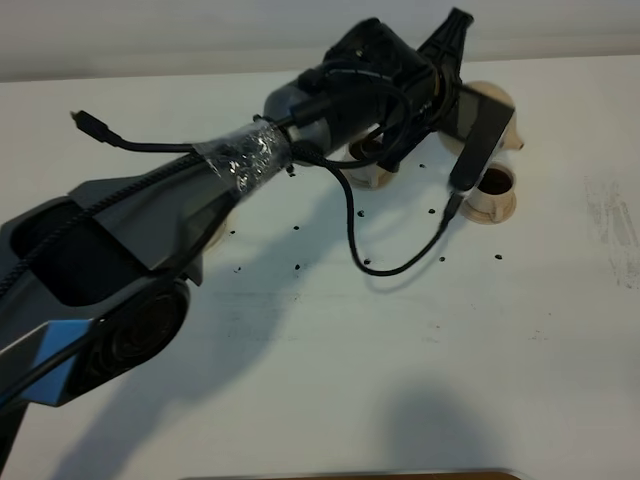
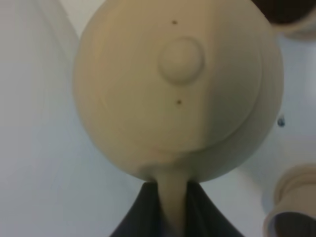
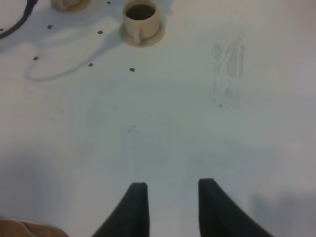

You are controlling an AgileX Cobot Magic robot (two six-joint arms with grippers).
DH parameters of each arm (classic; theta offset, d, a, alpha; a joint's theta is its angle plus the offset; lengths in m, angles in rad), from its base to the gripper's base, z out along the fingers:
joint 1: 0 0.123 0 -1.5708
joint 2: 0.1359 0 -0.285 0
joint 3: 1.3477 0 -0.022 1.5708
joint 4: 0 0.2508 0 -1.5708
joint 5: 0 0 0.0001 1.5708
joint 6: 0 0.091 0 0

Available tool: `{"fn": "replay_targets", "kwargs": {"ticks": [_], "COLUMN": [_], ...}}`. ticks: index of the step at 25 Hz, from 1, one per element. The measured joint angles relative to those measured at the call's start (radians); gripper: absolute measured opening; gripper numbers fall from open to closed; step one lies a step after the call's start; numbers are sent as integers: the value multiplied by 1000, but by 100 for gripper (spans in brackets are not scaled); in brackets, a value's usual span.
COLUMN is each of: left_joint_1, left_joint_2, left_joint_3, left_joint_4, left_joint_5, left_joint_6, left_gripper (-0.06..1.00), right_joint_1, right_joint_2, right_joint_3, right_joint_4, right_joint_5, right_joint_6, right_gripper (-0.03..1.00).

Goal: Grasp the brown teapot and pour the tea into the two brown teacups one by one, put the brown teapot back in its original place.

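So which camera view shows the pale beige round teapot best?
The left wrist view: the pale beige round teapot fills it, knobbed lid facing the camera, handle clamped in the left gripper. The exterior high view shows only a sliver behind the arm; the right wrist view shows none of it.
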Motion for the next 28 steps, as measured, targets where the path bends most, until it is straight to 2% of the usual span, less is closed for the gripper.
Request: {"fn": "replay_targets", "kwargs": {"ticks": [4,11,15,24,28], "left_joint_1": [14,23,23,23,23], "left_joint_2": [-52,-96,-103,-103,-103], "left_joint_3": [0,0,0,0,0], "left_joint_4": [-60,-140,-184,-211,-224], "left_joint_5": [49,317,404,411,466], "left_joint_6": [-209,-513,-652,-678,-701], "left_gripper": [16,16,16,16,16], "right_joint_1": [0,0,0,0,0], "right_joint_2": [0,0,0,0,0], "right_joint_3": [0,0,0,0,0], "right_joint_4": [0,0,0,0,0], "right_joint_5": [0,0,0,0,0], "right_joint_6": [0,0,0,0,0], "right_gripper": [24,24,24,24,24]}}
